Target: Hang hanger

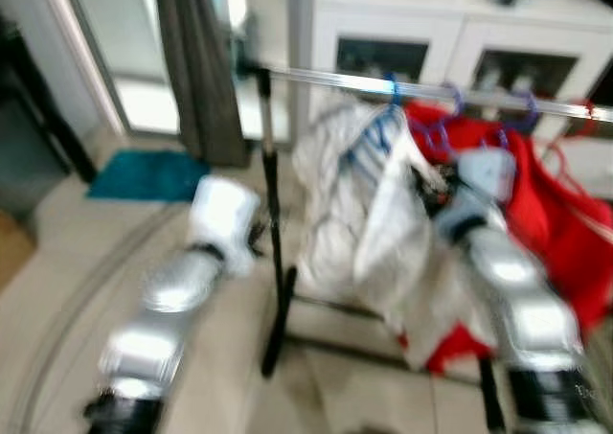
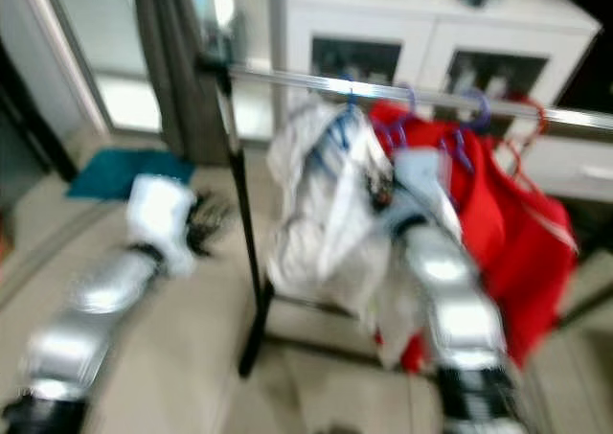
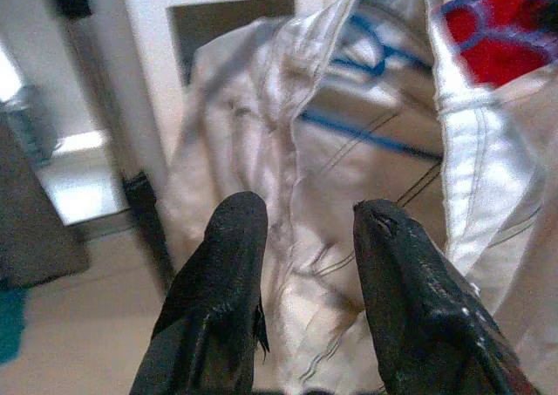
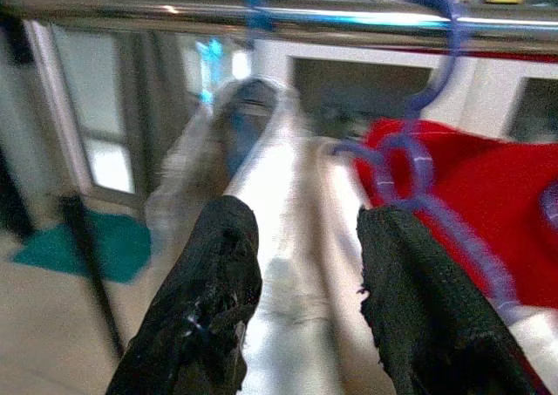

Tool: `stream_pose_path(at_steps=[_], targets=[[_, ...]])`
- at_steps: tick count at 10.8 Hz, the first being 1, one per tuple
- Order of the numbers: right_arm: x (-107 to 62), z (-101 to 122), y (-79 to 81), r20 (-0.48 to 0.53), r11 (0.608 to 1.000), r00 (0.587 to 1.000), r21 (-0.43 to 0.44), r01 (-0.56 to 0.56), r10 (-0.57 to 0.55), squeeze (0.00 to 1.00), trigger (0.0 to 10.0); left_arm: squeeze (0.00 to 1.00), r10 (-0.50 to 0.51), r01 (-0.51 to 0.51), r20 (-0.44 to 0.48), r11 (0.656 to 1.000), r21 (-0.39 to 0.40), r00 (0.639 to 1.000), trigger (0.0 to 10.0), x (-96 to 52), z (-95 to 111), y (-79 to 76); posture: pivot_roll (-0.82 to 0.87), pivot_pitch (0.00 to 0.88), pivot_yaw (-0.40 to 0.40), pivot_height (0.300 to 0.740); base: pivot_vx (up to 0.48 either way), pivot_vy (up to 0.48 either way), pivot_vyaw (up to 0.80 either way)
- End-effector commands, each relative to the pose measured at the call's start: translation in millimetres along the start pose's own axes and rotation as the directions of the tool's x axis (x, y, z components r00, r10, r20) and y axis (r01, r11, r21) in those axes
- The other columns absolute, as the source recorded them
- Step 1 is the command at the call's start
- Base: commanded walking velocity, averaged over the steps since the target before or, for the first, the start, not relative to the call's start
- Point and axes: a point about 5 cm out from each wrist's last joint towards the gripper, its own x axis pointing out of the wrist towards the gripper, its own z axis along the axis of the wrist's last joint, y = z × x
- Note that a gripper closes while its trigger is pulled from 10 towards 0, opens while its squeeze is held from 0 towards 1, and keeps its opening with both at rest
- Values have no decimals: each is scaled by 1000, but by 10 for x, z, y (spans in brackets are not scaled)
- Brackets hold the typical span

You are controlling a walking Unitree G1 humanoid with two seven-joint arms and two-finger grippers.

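The right tool [image 4: 301, 316] is up at the garments on the rack, its two black fingers [image 4: 196, 312] parted with nothing clamped between them; a fold of the white garment [image 1: 359, 214] lies beyond the gap, and the purple hanger [image 4: 418, 164] curls just past one finger, hooked over the chrome rail [image 4: 261, 16]. The left tool [image 3: 301, 299] is lower and nearer the rack's black upright post [image 1: 273, 223], also parted and empty, pointed at the white garment and its blue hanger [image 3: 370, 68], which appears hooked on the rail beside the red garment [image 1: 551, 218]. Judging from this, hanging looks done or nearly so, and the step in hand is letting go or settling. The next move calls for drawing clear without dragging cloth or unseating a hook. Behind stands a white cabinet [image 1: 450, 32]; its dark panels dimly show some contents.
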Motion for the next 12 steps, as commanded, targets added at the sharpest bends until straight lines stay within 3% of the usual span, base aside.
stream_pose_path(at_steps=[1, 3, 5, 6, 7, 11, 12], targets=[[29, 65, 112, 28, 999, 999, -1, -42, 42, 0, 10000, 0, 30, -30, -2, 999, 22, 1000, 10000, -50, 9, 93, -36, 0, -23, 740, 364, 0, 800], [-38, 75, 122, 37, 992, 991, 26, -127, 126, 0, 10000, 0, -8, 8, 3, 999, 31, 1000, 10000, -82, -1, 42, -25, 0, -34, 740, 178, 0, 0], [-134, 115, 100, 55, 973, 972, -25, -229, 230, 0, 10000, 0, -91, 91, 2, 995, 42, 996, 10000, -118, -4, -36, -27, 0, -32, 740, 0, 0, 0], [-138, 134, 77, 53, 971, 970, -25, -238, 239, 227, 10000, 0, -126, 126, -2, 991, 51, 992, 10000, -127, -4, -61, -31, 0, -30, 740, 0, 0, 0], [-129, 168, 33, 43, 974, 973, -28, -225, 226, 1000, 10000, 0, -182, 182, -17, 981, 63, 983, 10000, -132, -11, -98, -32, 0, -29, 740, 0, 0, 0], [-77, 209, -94, -69, 974, 983, -139, -176, 168, 1000, 10000, 0, -279, 286, -76, 954, 94, 957, 10000, -152, -60, -139, -40, 0, -37, 740, 0, 0, 0], [-12, 215, -47, -92, 966, 974, -143, -216, 205, 800, 10000, 0, -302, 310, -85, 946, 99, 950, 10000, -147, -58, -146, -37, 0, -46, 740, 0, 0, 0]])
